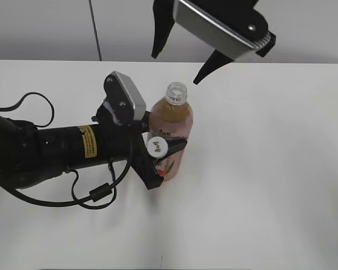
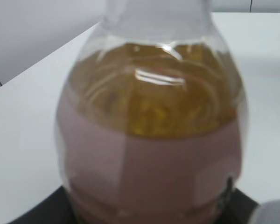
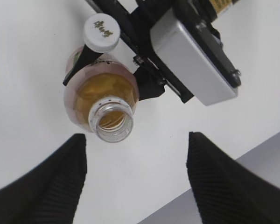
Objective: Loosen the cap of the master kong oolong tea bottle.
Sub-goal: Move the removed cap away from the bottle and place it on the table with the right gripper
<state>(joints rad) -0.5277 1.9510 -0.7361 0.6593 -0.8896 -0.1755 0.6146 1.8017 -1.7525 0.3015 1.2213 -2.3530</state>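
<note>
Start at your left gripper (image 1: 160, 160). Its jaws are clamped on the body of the master kong oolong tea bottle (image 1: 170, 135), one dark finger on each side of the pink label. The bottle is held above the white table (image 1: 270, 169), directly ahead of this gripper's wrist camera, where its amber contents and label fill the left wrist view (image 2: 149, 140).

Note the cap (image 1: 157, 147). It is off the neck and rests on top of the left gripper's near finger, touching the bottle's side. The right wrist view shows it flat, logo side up (image 3: 101, 32). The bottle mouth (image 3: 113, 121) is open and bare.

Move on to your right gripper (image 1: 180, 53). It hangs above the bottle mouth, slightly behind it, clear of contact. Its jaws are spread wide and hold nothing; both ribbed fingertips (image 3: 51, 186) frame the open neck below.
</note>
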